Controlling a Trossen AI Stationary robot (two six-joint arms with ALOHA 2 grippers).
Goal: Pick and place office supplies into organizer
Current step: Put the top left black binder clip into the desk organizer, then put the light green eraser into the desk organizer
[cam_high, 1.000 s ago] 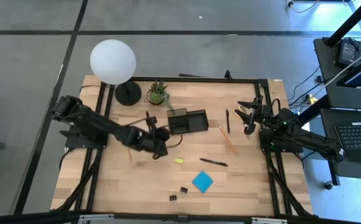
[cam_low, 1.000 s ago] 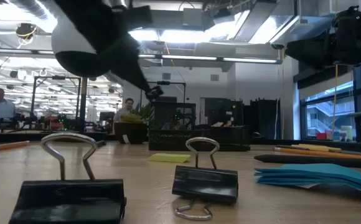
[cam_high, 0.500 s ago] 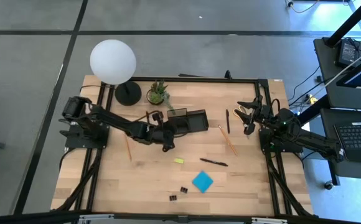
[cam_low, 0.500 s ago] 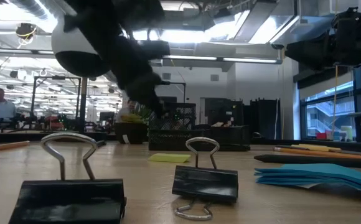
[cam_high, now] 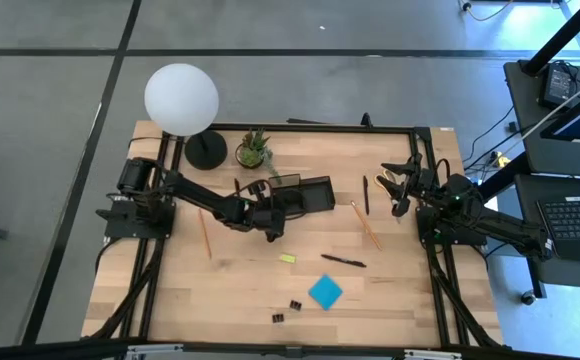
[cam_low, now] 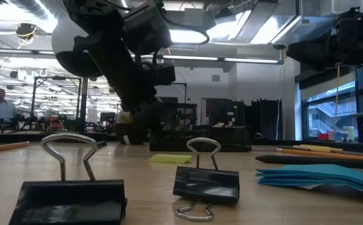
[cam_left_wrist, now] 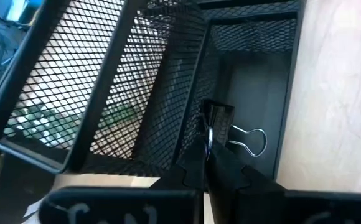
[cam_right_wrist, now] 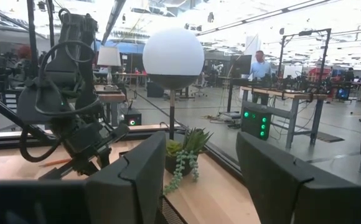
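The organizer [cam_high: 308, 194], a black mesh tray, stands at the table's far middle. My left gripper [cam_high: 273, 222] is at its near left end, slanting down into a low compartment [cam_left_wrist: 255, 93], and is shut on a small black binder clip [cam_left_wrist: 220, 117]. My right gripper [cam_high: 402, 186] waits open at the far right, with nothing between its fingers [cam_right_wrist: 140, 180]. Lying loose on the wood are a black pen [cam_high: 342, 261], a second pen [cam_high: 366, 194], orange pencils [cam_high: 366, 226], a yellow block [cam_high: 287, 258], a blue sticky pad [cam_high: 325, 291] and two clips [cam_high: 296, 304]. My left gripper pinches one wire handle of the binder clip [cam_left_wrist: 209, 138] between its two fingertips. The fingers come slanting down from the table's left. The clip's black body hangs beyond the fingertips inside the low compartment, its other wire loop [cam_left_wrist: 253, 140] sticking out sideways. Whether it touches the compartment's floor I cannot tell.
A round lamp base with a white globe [cam_high: 182, 98] and a small potted plant [cam_high: 253, 152] stand at the far left, near the organizer. Another pencil [cam_high: 206, 235] lies on the near side of my left arm. The organizer's tall mesh section [cam_left_wrist: 106, 93] rises beside the clip.
My left gripper has gone toward the table's right and far edge and down, from above the bare wood to the organizer's near left end. It has stayed shut.
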